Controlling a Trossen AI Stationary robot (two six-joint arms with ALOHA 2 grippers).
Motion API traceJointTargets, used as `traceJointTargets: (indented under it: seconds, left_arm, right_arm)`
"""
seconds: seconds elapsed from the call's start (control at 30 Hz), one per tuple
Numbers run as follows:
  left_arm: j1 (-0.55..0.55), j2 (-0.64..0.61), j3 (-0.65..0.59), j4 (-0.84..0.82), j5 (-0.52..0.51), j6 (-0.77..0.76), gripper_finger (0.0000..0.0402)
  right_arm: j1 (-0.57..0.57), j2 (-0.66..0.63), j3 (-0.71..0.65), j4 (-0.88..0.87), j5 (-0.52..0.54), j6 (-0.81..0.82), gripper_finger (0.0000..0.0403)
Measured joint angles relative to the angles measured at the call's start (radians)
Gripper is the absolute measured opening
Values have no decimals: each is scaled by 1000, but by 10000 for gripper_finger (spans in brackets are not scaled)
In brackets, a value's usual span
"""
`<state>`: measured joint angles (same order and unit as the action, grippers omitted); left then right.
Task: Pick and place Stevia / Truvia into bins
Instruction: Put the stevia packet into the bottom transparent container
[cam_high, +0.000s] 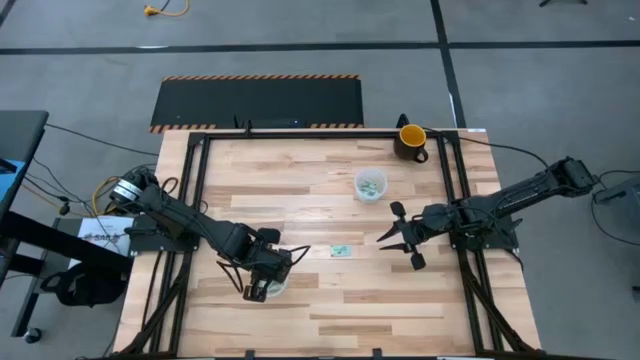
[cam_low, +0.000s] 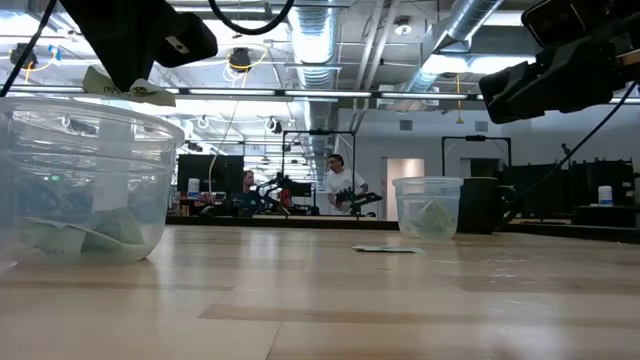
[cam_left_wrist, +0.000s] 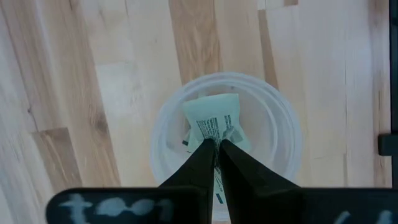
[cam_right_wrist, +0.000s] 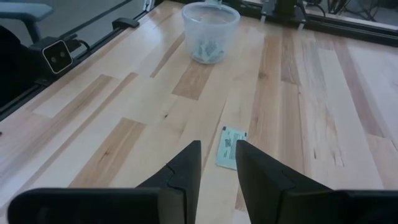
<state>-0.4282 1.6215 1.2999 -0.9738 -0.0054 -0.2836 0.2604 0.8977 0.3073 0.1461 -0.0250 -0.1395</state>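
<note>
My left gripper (cam_left_wrist: 217, 144) is shut on one light green and white sachet (cam_left_wrist: 213, 119) and hangs over the near clear cup (cam_left_wrist: 227, 81). In the low view this sachet (cam_low: 125, 88) is just above that cup's rim (cam_low: 90, 108), and other sachets lie on the cup's bottom. A second clear cup (cam_high: 370, 184) stands farther back, with sachets inside. One sachet (cam_high: 341, 250) lies flat on the wood between the arms. My right gripper (cam_high: 400, 238) is open, right of that sachet and above the table. In the right wrist view the sachet (cam_right_wrist: 231, 147) lies just beyond the fingertips (cam_right_wrist: 193, 149). My left gripper pinches the sachet between its two fingers, coming from above and pointing down. Most of the sachet (cam_left_wrist: 211, 115) sticks out past the fingertips. It is lifted clear and sits roughly level over the mouth of the near cup (cam_low: 80, 180).
A dark mug with a yellow inside (cam_high: 411, 140) stands at the far right corner, behind the far cup (cam_low: 428, 205). Black frame rails (cam_high: 200, 180) run along the table's left, right and far sides. Bare wood lies between the two cups. People show in the room beyond.
</note>
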Motion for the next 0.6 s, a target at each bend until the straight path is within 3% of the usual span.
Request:
traceJointTargets:
  seconds: [0.37, 0.6]
  left_arm:
    - [5, 0, 0, 81, 53, -50, 11]
    - [5, 0, 0, 80, 26, -50, 43]
  right_arm:
    - [0, 0, 0, -2, 0, 1, 93]
    - [0, 0, 0, -2, 0, 2, 93]
